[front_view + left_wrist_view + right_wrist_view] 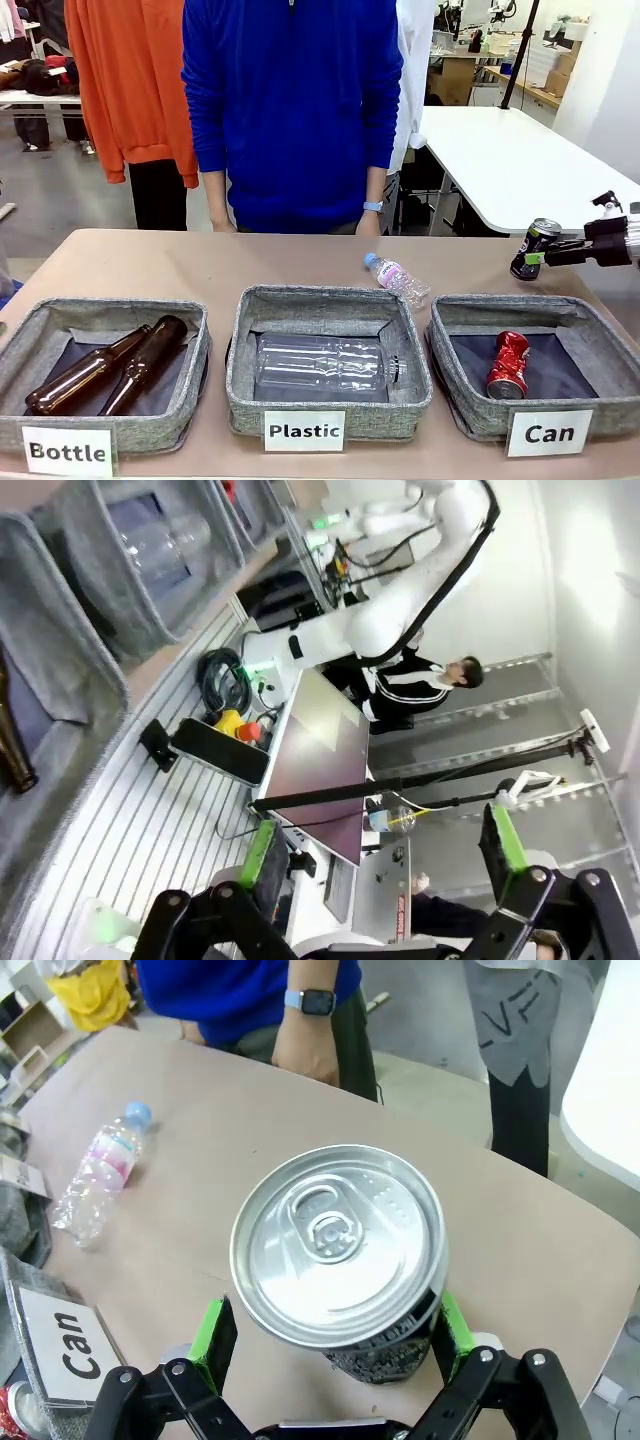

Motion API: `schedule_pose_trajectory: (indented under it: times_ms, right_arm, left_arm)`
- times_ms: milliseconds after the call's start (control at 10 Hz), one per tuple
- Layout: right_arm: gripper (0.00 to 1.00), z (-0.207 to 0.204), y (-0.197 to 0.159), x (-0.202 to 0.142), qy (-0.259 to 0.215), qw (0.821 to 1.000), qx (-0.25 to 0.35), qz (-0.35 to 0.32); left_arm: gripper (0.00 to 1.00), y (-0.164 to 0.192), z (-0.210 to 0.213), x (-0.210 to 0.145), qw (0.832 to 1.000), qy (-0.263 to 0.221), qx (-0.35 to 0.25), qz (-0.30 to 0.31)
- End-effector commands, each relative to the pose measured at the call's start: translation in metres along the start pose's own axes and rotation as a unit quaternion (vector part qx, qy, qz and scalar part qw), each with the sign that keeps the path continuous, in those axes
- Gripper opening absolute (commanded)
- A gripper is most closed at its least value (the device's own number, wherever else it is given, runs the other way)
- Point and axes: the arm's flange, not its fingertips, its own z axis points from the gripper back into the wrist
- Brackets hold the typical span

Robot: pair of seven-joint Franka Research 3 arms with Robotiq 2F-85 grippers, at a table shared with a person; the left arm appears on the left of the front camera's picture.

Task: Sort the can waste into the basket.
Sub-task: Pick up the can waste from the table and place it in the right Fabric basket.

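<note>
My right gripper [532,257] is shut on the black can [535,247] and holds it in the air, tilted, above the far right corner of the "Can" basket [470,402]. In the right wrist view the can's silver top [338,1242] faces the camera between the green pads [213,1328] of my right gripper [335,1345]. The crushed red can [508,364] lies inside the "Can" basket. My left gripper [385,855] stands open with nothing between its fingers, off the table's near edge.
The "Plastic" basket [405,400] in the middle holds a clear bottle [325,365]. The "Bottle" basket [190,390] on the left holds two brown glass bottles [110,365]. A small clear bottle [397,277] lies on the table behind. A person in blue [290,110] stands at the far side.
</note>
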Motion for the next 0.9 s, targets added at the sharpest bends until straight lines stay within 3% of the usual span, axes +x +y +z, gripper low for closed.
schedule_pose_trajectory:
  times_ms: [0,300,400,500,600,800]
  right_arm:
    - [1.00,-0.0088,-0.0035,0.0031,-0.014,1.000,0.002,0.020]
    - [1.00,-0.0123,-0.0058,0.0036,-0.036,0.999,0.017,0.013]
    - [0.62,-0.0123,-0.0050,0.0037,-0.034,0.999,0.025,0.015]
    - [0.43,-0.0116,-0.0043,0.0031,-0.029,0.999,0.033,0.012]
    - [0.04,-0.0106,-0.0043,0.0027,-0.027,0.999,0.034,0.011]
    - [0.00,-0.0090,-0.0033,0.0056,-0.036,0.999,0.038,0.014]
  left_arm:
    - [1.00,-0.0190,0.0185,-0.0051,1.000,-0.019,0.013,-0.020]
    - [1.00,-0.0190,0.0185,-0.0051,1.000,-0.019,0.013,-0.020]
    - [1.00,-0.0190,0.0185,-0.0051,1.000,-0.019,0.013,-0.020]
    - [1.00,-0.0190,0.0185,-0.0051,1.000,-0.019,0.013,-0.020]
    - [1.00,-0.0190,0.0185,-0.0051,1.000,-0.019,0.013,-0.020]
    - [1.00,-0.0190,0.0185,-0.0051,1.000,-0.019,0.013,-0.020]
